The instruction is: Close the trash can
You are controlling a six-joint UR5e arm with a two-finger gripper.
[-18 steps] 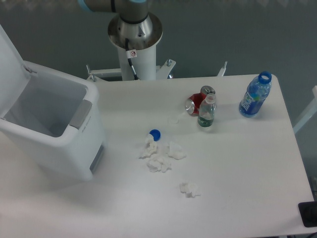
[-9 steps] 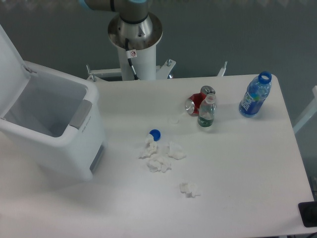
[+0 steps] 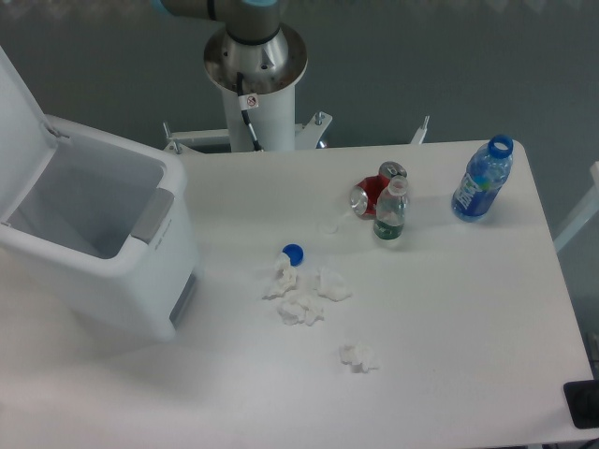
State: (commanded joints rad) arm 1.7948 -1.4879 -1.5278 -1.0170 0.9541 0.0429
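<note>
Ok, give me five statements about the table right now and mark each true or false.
1. The trash can has its lid up. True.
2. The blue bottle is capped. False: its neck is open.
3. A blue cap lies beside the crumpled tissues. True.
4. The red can is inside the bin. False: it lies on the table, by the small clear bottle.
5. The gripper holds the lid. False: no gripper is in view.

Trash can (image 3: 103,248) left — bottles (image 3: 482,180) right
</note>
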